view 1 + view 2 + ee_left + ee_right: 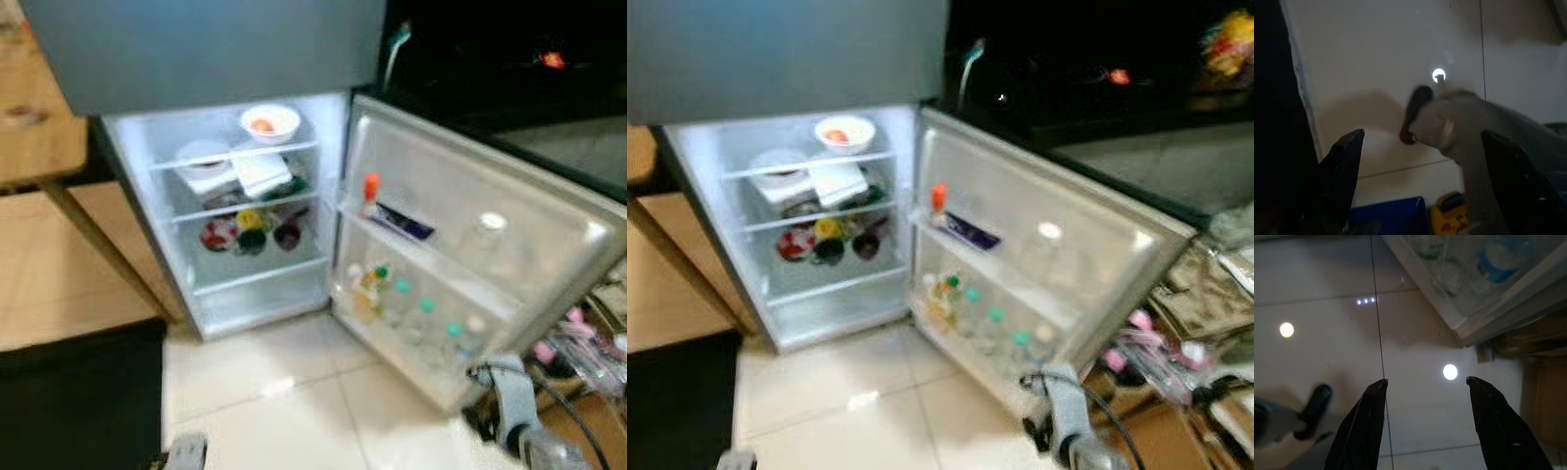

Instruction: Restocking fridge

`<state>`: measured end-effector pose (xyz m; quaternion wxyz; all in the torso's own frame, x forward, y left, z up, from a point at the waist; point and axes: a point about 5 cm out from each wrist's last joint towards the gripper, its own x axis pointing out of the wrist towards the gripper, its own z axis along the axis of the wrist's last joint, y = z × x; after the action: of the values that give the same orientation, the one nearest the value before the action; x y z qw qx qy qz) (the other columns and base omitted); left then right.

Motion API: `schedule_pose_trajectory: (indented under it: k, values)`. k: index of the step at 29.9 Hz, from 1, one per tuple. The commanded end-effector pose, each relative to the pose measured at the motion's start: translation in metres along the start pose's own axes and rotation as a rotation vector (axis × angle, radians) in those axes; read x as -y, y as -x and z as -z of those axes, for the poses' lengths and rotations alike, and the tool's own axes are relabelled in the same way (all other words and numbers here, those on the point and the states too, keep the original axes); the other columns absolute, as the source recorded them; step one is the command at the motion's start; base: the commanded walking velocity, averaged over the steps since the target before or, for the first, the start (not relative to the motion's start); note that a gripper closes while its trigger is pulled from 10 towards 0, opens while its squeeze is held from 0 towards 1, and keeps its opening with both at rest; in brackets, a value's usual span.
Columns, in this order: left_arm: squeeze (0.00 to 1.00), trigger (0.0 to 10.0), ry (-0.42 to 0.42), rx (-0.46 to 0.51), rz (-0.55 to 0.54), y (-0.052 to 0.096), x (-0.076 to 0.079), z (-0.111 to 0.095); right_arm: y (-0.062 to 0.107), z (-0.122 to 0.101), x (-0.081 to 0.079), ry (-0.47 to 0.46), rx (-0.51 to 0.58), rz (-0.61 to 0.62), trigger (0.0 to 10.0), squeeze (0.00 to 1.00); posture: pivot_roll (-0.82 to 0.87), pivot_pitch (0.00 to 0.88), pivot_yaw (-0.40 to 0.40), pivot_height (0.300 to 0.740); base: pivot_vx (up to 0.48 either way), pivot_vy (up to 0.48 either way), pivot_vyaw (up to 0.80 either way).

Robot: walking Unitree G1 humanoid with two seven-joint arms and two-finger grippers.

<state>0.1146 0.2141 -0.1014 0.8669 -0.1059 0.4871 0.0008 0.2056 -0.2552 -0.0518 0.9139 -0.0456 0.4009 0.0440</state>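
The fridge (147, 186) stands with its lower door (509, 235) swung wide to the right. Inside, a white bowl (269, 122) with something orange sits on the top shelf, with a plate (203, 155) and white packets (260, 174) under it and dark round containers (250, 233) on the shelf below. The door racks carry an orange-capped bottle (369, 191) and several green-capped bottles (411, 313). Both arms hang low over the pale tiles. My left gripper (1425, 196) is open and holds nothing. My right gripper (1432, 426) is open too, near the door's bottom corner (1464, 318).
A wooden table (39, 117) stands at the left, with a black object (78, 392) on the floor before it. Bags and cables (588, 343) clutter the floor right of the door. A dark counter (490, 59) runs behind. Pale floor tiles (294, 392) lie before the fridge.
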Motion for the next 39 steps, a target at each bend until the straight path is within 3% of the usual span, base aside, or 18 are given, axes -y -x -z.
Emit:
schedule_pose_trajectory:
  k: [1, 6, 11, 13, 19, 24, 25, 27, 29, 30, 33, 35, 39]
  values:
    - [0.0, 10.0, 0.002, -0.014, 0.011, 0.0, 0.002, 0.003, 0.001, 0.004, 0.002, -0.013, -0.018, 0.025, 10.0, 0.0, 0.02, 0.0, -0.066, 0.74, 0.0, 0.0, 0.0]
    - [0.0, 10.0, 0.013, -0.012, 0.04, 0.0, 0.004, 0.004, 0.009, 0.027, 0.013, -0.079, -0.096, 0.151, 10.0, 0.0, 0.02, 0.0, -0.067, 0.74, 0.0, -0.266, 0.0]
    - [0.0, 10.0, 0.013, -0.013, 0.041, 0.0, 0.004, 0.004, 0.011, 0.028, 0.019, -0.1, -0.096, 0.187, 10.0, 0.0, 0.02, 0.0, -0.068, 0.74, 0.0, -0.472, 0.0]
    - [0.0, 10.0, 0.012, -0.015, 0.033, 0.0, 0.004, 0.004, 0.017, 0.027, 0.036, -0.099, -0.121, 0.303, 10.0, 0.0, 0.01, 0.0, -0.068, 0.74, 0.0, -0.371, 0.0]
    - [0.0, 10.0, 0.021, -0.01, 0.01, 0.0, 0.003, 0.003, 0.021, 0.012, 0.055, -0.146, -0.051, 0.388, 10.0, 0.0, 0.01, 0.0, -0.069, 0.74, 0.0, -0.045, 0.0]
    - [0.0, 10.0, 0.014, -0.009, 0.008, -0.001, 0.003, 0.002, 0.022, -0.035, 0.074, -0.169, 0.144, 0.428, 10.0, 0.0, 0.01, 0.0, -0.066, 0.74, 0.0, 0.0, 0.0]
    - [0.0, 10.0, 0.014, -0.009, 0.008, -0.001, 0.003, 0.002, 0.022, -0.035, 0.074, -0.169, 0.144, 0.428, 10.0, 0.0, 0.01, 0.0, -0.066, 0.74, 0.0, 0.0, 0.0]
    - [0.0, 10.0, 0.016, -0.005, 0.01, -0.001, 0.003, 0.0, 0.027, -0.071, 0.09, -0.211, 0.296, 0.477, 10.0, 0.0, 0.01, 0.0, -0.062, 0.74, 0.0, 0.0, 0.0]
    - [0.0, 10.0, 0.016, -0.003, 0.011, -0.001, 0.003, 0.0, 0.031, -0.082, 0.096, -0.211, 0.334, 0.499, 10.0, 0.0, 0.01, 0.0, -0.062, 0.74, 0.0, 0.0, 0.0]
    - [0.0, 10.0, 0.018, 0.0, 0.01, -0.001, 0.003, -0.001, 0.038, -0.1, 0.108, -0.215, 0.389, 0.555, 10.0, 0.0, 0.01, 0.0, -0.062, 0.74, 0.0, 0.0, 0.0]
    - [0.0, 10.0, 0.024, 0.004, 0.008, -0.001, 0.002, -0.001, 0.044, -0.111, 0.116, -0.233, 0.429, 0.593, 10.0, 0.0, 0.01, 0.0, -0.062, 0.74, 0.0, 0.0, 0.0]
    - [0.0, 10.0, 0.033, 0.01, 0.007, -0.001, 0.001, -0.002, 0.056, -0.132, 0.13, -0.29, 0.525, 0.65, 10.0, 0.0, 0.02, 0.0, -0.063, 0.74, 0.0, 0.0, 0.0]
    - [0.0, 10.0, 0.031, 0.012, 0.008, -0.001, 0.0, -0.003, 0.069, -0.153, 0.142, -0.357, 0.628, 0.671, 10.0, 0.0, 0.03, 0.0, -0.063, 0.74, 0.0, 0.0, 0.0]
